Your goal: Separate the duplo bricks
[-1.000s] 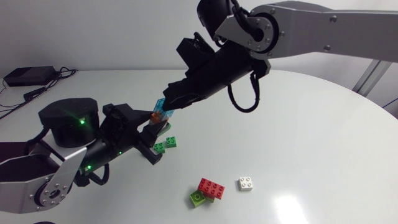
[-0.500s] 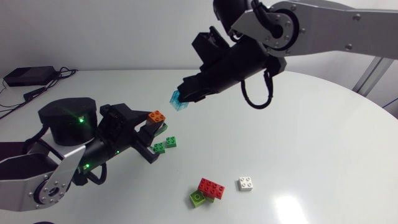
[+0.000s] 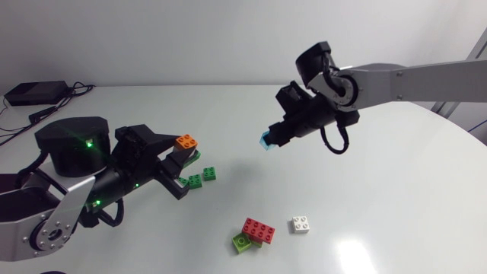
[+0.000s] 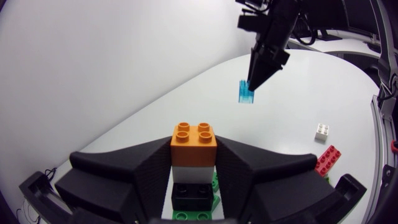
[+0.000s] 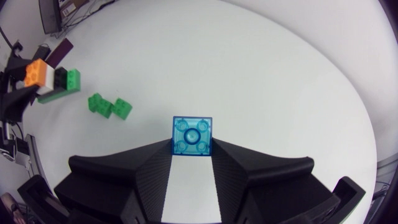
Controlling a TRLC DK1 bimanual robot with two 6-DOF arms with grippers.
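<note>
— What are your pincers holding?
— My right gripper (image 5: 192, 145) is clenched on a clear blue brick (image 5: 192, 137). Both fingers pinch it, and it hangs in the air over the table (image 3: 396, 190). My left gripper (image 4: 193, 147) grasps a stack of bricks (image 4: 193, 177) from two sides: orange brick (image 4: 193, 134) on top, then white, black and green.
— And further out?
— The blue brick and the stack are well apart. Near my left gripper three green bricks (image 3: 202, 177) lie on the table. Farther off a red brick (image 3: 259, 228) sits on a lime one, with a loose white brick (image 3: 301, 224) beside it.
</note>
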